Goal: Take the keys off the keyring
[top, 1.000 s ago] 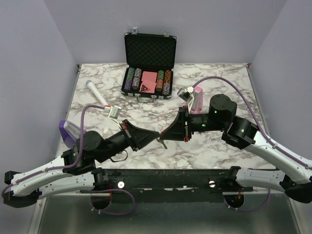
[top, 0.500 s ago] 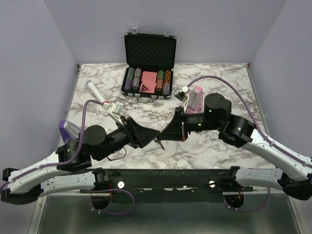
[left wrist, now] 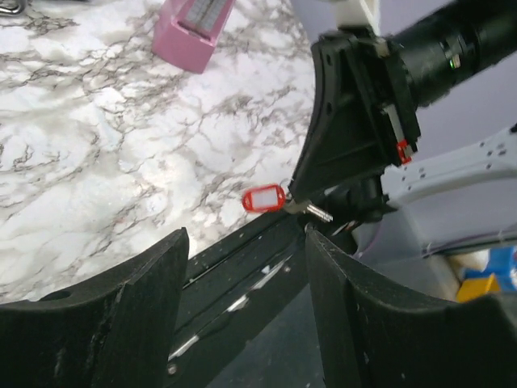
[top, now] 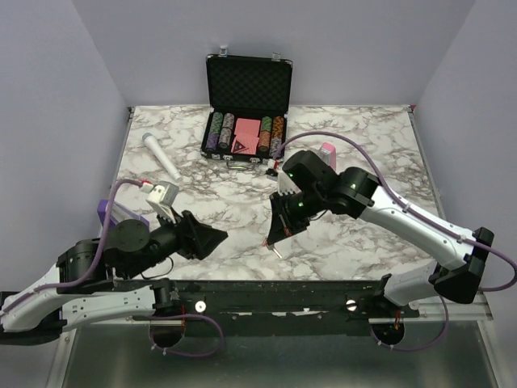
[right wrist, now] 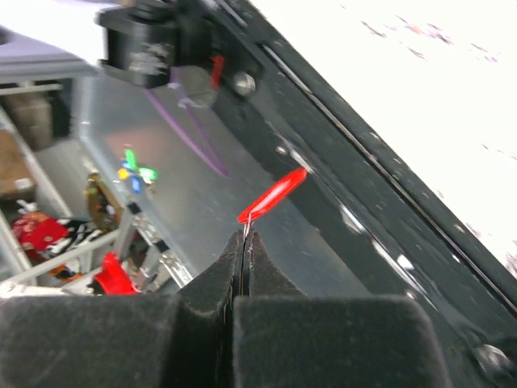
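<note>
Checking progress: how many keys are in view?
1: a small silver key beside the red key tag, at the shut right gripper's tips. Others may hide behind them.

tiny silver-grey metal key (left wrist: 311,211): mostly hidden within the pinched right gripper (right wrist: 245,241) in its own view. pink metronome box (left wrist: 198,32): cropped in left wrist view.

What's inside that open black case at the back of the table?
Stacks of poker chips fill both sides of the black case, with pink cards between them. Its raised lid is lined with dark foam. The case's floor beneath them is covered.
</note>
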